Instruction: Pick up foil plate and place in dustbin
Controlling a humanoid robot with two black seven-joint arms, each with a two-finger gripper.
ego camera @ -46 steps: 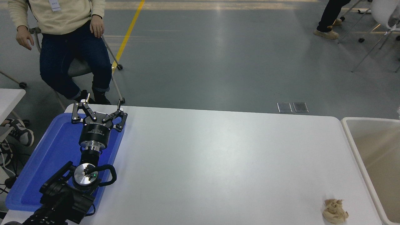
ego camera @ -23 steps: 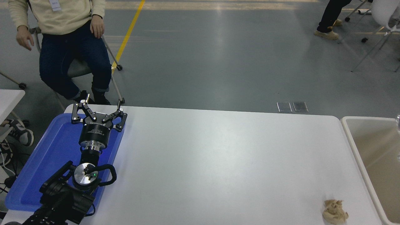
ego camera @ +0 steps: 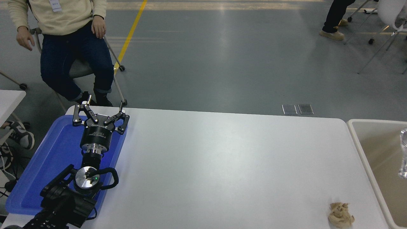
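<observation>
A shiny silver sliver, likely the foil plate point(ego camera: 403, 152), shows at the right edge, over the dustbin point(ego camera: 375, 159). It runs up and down, mostly cut off. No right arm shows. The left gripper point(ego camera: 99, 112) sits far away over the blue tray point(ego camera: 38, 178), fingers spread, holding nothing.

bare table point(ego camera: 222, 165) centre, tan wad point(ego camera: 341, 215) beside dustbin point(ego camera: 357, 149)
</observation>
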